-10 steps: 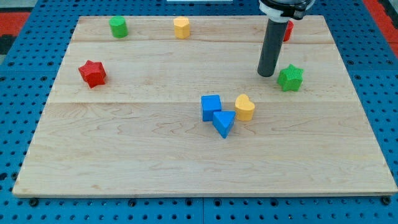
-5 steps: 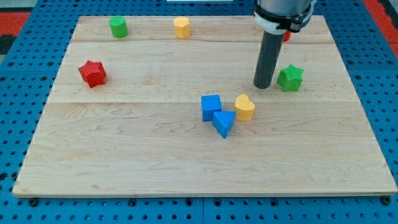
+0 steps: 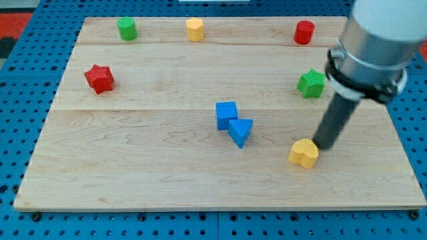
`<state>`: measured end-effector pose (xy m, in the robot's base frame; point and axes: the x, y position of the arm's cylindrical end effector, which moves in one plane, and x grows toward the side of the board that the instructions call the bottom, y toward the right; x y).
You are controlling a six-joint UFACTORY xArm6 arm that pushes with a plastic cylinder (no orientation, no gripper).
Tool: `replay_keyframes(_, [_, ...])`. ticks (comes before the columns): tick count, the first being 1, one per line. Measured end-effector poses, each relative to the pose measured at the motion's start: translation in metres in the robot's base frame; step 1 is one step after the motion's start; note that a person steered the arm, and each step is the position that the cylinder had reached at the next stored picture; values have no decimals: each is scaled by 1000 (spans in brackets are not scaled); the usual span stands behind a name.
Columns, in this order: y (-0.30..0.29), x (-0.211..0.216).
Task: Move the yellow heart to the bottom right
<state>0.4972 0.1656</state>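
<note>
Yellow heart sits in the lower right of the wooden board — my tip just beside it, upper right, seemingly touching. No jaws, only a plain rod. Green star lies above.

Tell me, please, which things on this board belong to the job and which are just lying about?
In the job:
yellow heart
my tip, just right of the heart

Lying about:
blue cube
blue triangle
green star
red star
red cylinder
green cylinder
yellow block
</note>
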Motion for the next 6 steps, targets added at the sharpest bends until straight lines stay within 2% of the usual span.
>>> replay_keyframes(1, [-33,-18])
replay_keyframes(2, [-44,7])
replay_keyframes(3, [-26,30])
replay_keyframes(6, [-17,13])
